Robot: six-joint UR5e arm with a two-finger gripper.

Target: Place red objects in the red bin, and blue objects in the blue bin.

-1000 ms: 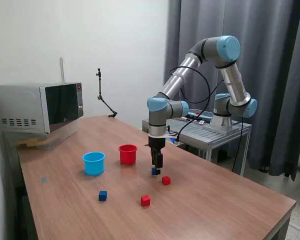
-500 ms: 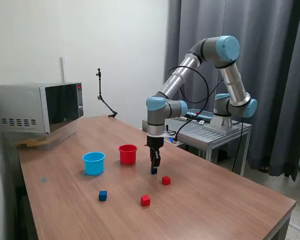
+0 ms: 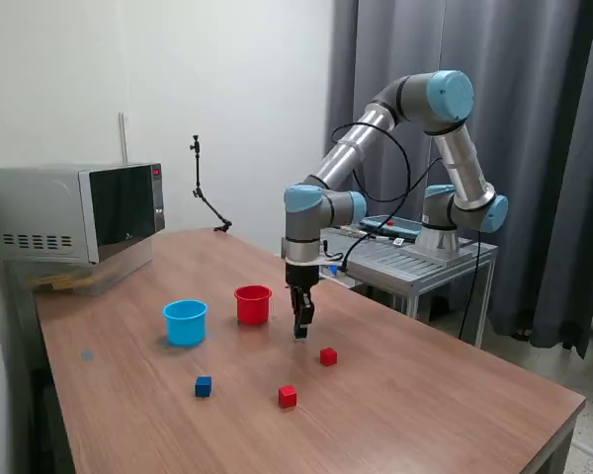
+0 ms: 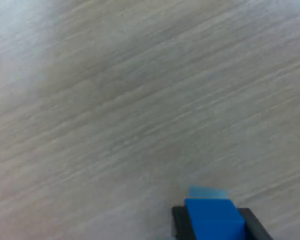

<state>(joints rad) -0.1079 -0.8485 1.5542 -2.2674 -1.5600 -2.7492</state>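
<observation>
My gripper (image 3: 300,334) is shut on a dark blue cube (image 4: 213,218), held between the black fingers (image 4: 179,225) a little above the table. In the exterior view it hangs just to the right of the red cup (image 3: 253,304). The light blue cup (image 3: 186,322) stands further to that view's left. A second dark blue cube (image 3: 204,386) and two red cubes (image 3: 288,396) (image 3: 328,356) lie on the table nearer the front. The held cube is barely visible in the exterior view.
A microwave (image 3: 74,223) stands at the back on the exterior view's left. A thin black stand (image 3: 206,197) rises at the table's far edge. A metal cart (image 3: 415,259) holds the arm's base beyond the table.
The gripper has lifted the blue cube off the table and moved toward the exterior view's left, closer to the red cup. The other cubes and cups have not moved.
</observation>
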